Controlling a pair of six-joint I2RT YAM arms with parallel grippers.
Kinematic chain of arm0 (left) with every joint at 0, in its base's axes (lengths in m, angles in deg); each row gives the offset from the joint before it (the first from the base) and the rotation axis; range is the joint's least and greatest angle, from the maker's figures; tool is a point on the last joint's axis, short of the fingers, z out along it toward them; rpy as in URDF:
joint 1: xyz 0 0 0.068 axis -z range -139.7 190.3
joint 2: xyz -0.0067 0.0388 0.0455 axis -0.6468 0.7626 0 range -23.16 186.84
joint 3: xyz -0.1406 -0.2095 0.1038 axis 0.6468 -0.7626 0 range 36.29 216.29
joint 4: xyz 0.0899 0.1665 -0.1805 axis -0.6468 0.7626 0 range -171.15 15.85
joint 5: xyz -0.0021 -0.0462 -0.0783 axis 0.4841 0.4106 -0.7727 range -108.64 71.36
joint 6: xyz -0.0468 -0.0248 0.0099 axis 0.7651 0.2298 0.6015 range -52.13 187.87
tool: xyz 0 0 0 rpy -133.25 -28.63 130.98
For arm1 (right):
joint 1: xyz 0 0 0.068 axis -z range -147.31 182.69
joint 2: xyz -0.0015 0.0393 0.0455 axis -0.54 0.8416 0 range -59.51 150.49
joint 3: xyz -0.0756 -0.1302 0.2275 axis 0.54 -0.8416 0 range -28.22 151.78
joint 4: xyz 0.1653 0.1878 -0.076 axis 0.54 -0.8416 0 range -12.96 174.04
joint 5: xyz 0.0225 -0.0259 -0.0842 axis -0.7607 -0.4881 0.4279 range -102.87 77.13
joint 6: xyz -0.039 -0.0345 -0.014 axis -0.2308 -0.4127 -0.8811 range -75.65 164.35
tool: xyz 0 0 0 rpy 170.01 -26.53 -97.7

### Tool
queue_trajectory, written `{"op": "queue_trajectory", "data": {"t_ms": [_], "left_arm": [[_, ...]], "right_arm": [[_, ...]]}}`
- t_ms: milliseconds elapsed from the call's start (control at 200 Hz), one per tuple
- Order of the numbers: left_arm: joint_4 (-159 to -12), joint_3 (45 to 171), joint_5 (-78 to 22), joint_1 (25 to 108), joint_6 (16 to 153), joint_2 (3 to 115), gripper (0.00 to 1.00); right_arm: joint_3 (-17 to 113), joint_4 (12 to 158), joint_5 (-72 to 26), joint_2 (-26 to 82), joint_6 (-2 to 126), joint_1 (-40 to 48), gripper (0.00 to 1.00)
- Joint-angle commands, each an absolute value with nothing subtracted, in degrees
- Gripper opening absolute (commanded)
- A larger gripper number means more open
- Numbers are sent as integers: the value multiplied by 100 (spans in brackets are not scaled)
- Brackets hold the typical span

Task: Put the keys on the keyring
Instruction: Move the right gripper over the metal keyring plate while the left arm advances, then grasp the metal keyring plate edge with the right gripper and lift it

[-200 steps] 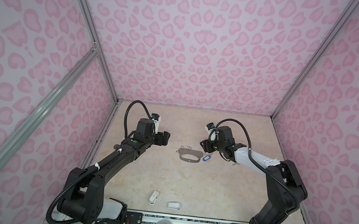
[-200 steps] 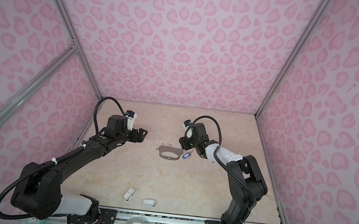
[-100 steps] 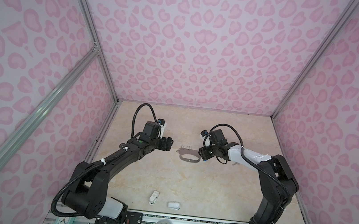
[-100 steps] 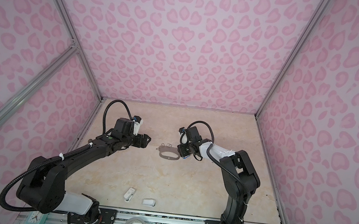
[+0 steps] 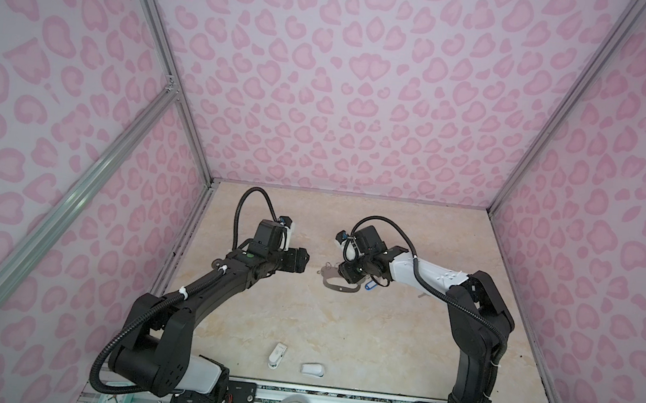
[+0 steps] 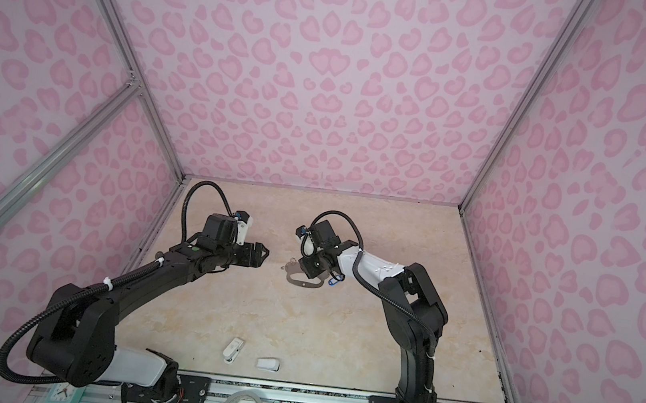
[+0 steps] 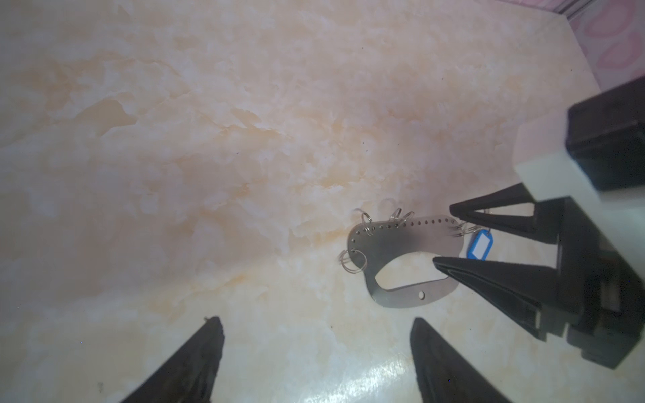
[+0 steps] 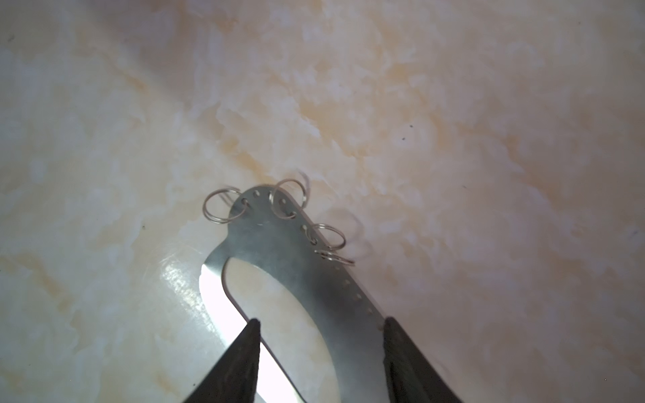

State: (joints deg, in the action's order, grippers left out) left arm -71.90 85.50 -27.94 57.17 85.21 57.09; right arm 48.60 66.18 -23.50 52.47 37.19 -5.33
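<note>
Keyring (image 7: 401,244) lay flat on the worktop (image 7: 209,139), its long axis running from my left pincer (image 7: 314,319) toward the right pincer (image 7: 442,234), which I judged nearer: tilted down over the far end, jaws partly apart astride the plate, nothing lifted. Blue-tagged key (image 7: 480,245) rested just beside that end. Left arm reached above the worktop, tilted down, its pincer spread wide, empty, short of the plate's near end.
</note>
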Motion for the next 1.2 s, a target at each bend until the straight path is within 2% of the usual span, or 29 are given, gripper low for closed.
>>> {"op": "queue_trajectory", "data": {"t_ms": [0, 175, 340, 525, 790, 1195], "left_arm": [[-7360, 8387, -3251, 5361, 9114, 5523, 85], [-7342, 8357, -3485, 5044, 9295, 5392, 85], [-7360, 8274, -3465, 4975, 9388, 5270, 85], [-7320, 8156, -3319, 4963, 9358, 5151, 85], [-7315, 8137, -3227, 4962, 9240, 5093, 85], [-7211, 8251, -3208, 4962, 8972, 5143, 85]], "right_arm": [[4754, 6717, -2086, 5209, 2920, -736, 54], [4252, 7555, -1493, 5076, 1605, -1205, 49], [3959, 8386, -1131, 5048, 1339, -1321, 42], [3361, 9432, -1339, 5009, 546, -1371, 35], [3445, 9593, -1503, 5195, -148, -1383, 27], [4194, 8725, -1963, 5656, -593, -1372, 21]]}}
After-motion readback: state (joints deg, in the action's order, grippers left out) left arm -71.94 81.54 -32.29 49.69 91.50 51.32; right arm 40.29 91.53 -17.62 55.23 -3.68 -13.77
